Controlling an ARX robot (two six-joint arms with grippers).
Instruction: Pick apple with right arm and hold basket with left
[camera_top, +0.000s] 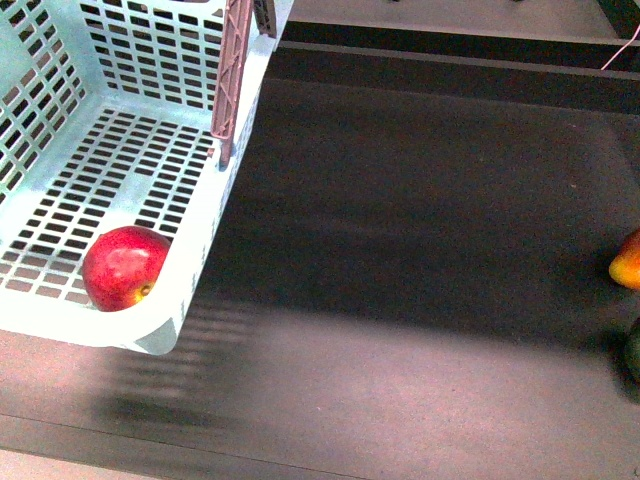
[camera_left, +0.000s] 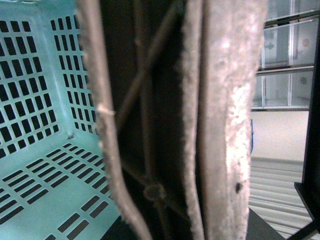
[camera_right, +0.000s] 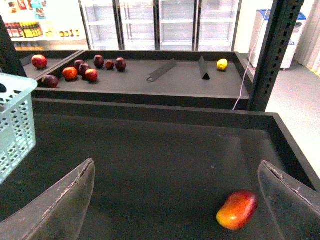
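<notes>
The light turquoise basket (camera_top: 190, 240) hangs lifted and tilted at the left of the front view, casting a shadow on the surface below. The deep red apple (camera_top: 124, 266) lies inside it, in its near corner. A brown latticed handle (camera_top: 234, 75) stands up at the basket's right wall. My left gripper (camera_left: 165, 150) is shut on the basket's handle; its worn pads (camera_left: 225, 125) fill the left wrist view, with the basket's inside (camera_left: 40, 130) beside them. My right gripper (camera_right: 175, 200) is open and empty above the dark surface, its fingers (camera_right: 55, 205) far apart. The basket's corner (camera_right: 15, 125) also shows in the right wrist view.
An orange-red fruit (camera_right: 237, 209) lies on the dark tray floor near my right finger; it also shows at the front view's right edge (camera_top: 628, 260), above a dark green item (camera_top: 633, 350). A raised tray wall (camera_right: 150, 112) runs behind. Several dark red fruits (camera_right: 85, 67) and a lemon (camera_right: 222, 64) lie on the far shelf.
</notes>
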